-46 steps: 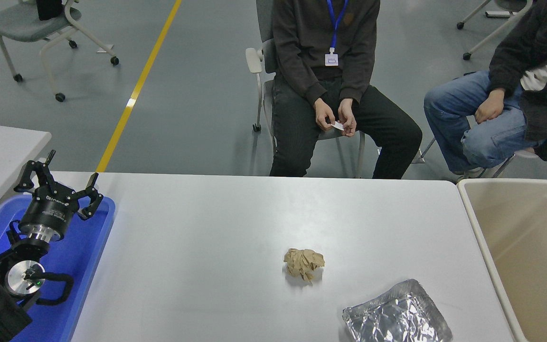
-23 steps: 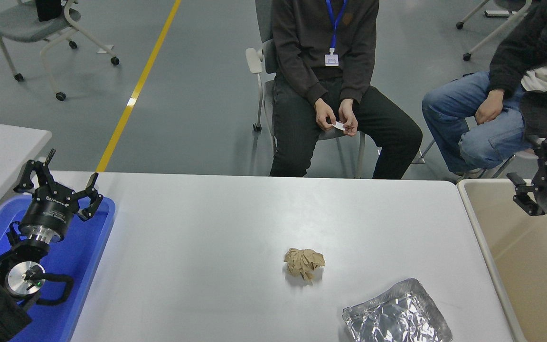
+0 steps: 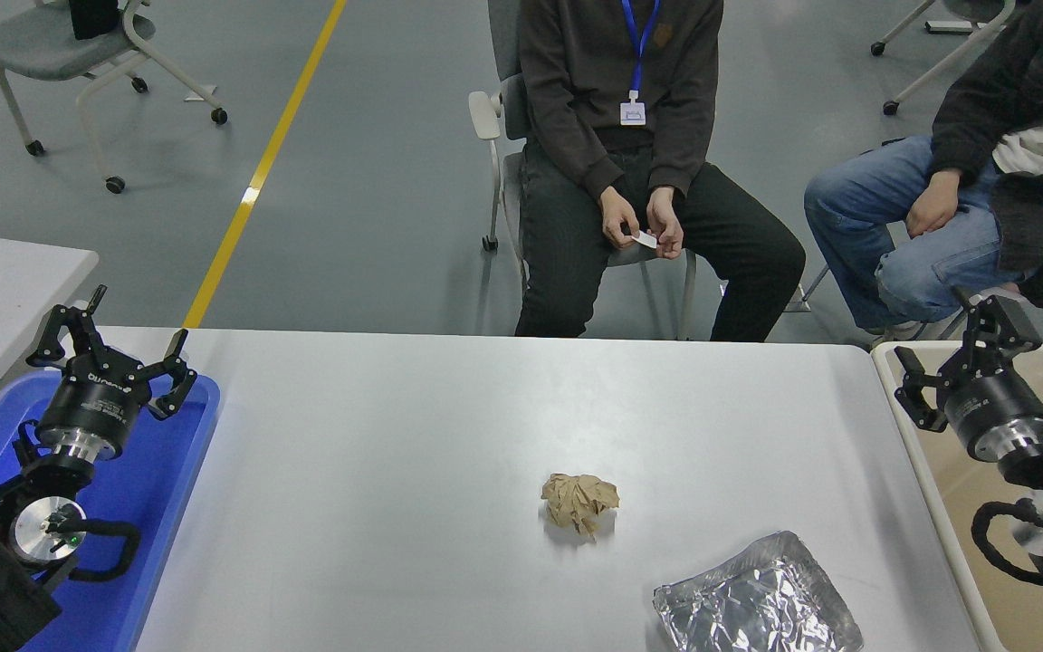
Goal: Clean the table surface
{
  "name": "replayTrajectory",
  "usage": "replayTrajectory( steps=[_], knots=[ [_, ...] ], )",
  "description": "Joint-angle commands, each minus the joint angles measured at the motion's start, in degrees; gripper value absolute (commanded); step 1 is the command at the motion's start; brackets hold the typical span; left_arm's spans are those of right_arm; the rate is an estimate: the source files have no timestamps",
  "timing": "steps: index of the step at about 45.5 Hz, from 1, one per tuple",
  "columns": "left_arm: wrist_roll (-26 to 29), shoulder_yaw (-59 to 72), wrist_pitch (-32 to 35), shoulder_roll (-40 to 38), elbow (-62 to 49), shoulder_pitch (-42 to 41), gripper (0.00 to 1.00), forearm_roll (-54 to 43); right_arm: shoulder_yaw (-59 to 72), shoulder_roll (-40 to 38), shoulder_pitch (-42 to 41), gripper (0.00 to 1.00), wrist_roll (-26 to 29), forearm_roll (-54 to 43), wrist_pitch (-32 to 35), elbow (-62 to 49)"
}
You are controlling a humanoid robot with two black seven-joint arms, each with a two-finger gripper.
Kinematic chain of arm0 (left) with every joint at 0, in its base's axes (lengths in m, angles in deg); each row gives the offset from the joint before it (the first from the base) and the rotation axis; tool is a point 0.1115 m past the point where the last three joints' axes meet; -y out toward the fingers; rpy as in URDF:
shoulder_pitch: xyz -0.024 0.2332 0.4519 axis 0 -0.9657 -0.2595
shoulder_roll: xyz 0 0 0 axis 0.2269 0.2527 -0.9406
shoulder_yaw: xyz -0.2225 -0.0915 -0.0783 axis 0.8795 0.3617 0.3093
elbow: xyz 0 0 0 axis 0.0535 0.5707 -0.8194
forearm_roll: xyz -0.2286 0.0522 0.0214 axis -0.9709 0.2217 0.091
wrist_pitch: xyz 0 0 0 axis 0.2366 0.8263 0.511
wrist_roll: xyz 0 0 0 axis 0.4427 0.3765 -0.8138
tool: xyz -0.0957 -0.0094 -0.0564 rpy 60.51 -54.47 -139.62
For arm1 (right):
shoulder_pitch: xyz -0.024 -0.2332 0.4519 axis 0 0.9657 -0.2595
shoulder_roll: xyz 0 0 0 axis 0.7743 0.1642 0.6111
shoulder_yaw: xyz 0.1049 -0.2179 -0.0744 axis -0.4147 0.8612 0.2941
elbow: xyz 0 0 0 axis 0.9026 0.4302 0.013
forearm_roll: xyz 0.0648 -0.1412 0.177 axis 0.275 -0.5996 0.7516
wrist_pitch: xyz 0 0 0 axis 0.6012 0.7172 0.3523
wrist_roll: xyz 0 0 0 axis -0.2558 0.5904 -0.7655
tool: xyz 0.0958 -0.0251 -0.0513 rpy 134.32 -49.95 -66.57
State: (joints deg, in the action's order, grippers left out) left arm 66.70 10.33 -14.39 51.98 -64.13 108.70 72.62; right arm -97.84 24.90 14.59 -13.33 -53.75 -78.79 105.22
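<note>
Head view: the desk surface (image 3: pixel 413 453), a wide pale grey-white top with rounded corners, fills the lower middle of the frame from the left third across to the right third. A crumpled ball of brown paper (image 3: pixel 579 503) lies on it just right of centre, apart from everything else. A crinkled aluminium foil bag (image 3: pixel 754 601) sits at the lower right of the desk, near the bottom edge of the frame and well clear of the paper ball.

At the lower left, the left gripper (image 3: pixel 114 349) hangs over a blue plastic tray (image 3: pixel 168 489) that lies along the desk's left edge; its fingers are spread wide with nothing between them. At the right edge of the frame, the right gripper (image 3: pixel 954 362) is above the far left corner of a beige plastic bin (image 3: pixel 947 507) that stands against the desk's right side; its fingers are likewise spread apart and empty, pointing toward the top of the frame.

Beyond the desk's far edge, at the top centre, a person in dark clothes (image 3: pixel 617 136) sits on a chair, wearing a blue lanyard and holding a small white piece in both hands. A second person in blue jeans (image 3: pixel 920 235) sits at the upper right. An empty wheeled chair (image 3: pixel 60 45) stands at the upper left, beside a yellow floor line (image 3: pixel 259 172).
</note>
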Motion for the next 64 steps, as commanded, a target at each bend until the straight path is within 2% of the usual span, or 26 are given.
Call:
replayTrajectory(
  steps=[1,28,37,44,54,64],
  knots=[
    [0.0,0.0,0.0,0.0,0.0,0.0,1.00,0.0,-0.2,2.7,0.2,1.00,-2.6,0.0,0.1,-1.9],
    [0.0,0.0,0.0,0.0,0.0,0.0,1.00,0.0,-0.4,3.0,-0.2,1.00,-2.5,0.2,0.3,-1.2],
    [0.0,0.0,0.0,0.0,0.0,0.0,1.00,0.0,0.2,2.4,-1.4,1.00,-2.3,6.1,2.6,-0.2],
    [0.0,0.0,0.0,0.0,0.0,0.0,1.00,0.0,4.1,1.4,-1.5,1.00,-1.8,6.3,3.3,0.2],
    [0.0,0.0,0.0,0.0,0.0,0.0,1.00,0.0,8.3,-4.2,-0.9,1.00,2.6,7.1,9.1,5.1],
    [0.0,0.0,0.0,0.0,0.0,0.0,1.00,0.0,10.4,-9.7,0.0,1.00,2.5,5.9,14.5,8.9]
  ],
)
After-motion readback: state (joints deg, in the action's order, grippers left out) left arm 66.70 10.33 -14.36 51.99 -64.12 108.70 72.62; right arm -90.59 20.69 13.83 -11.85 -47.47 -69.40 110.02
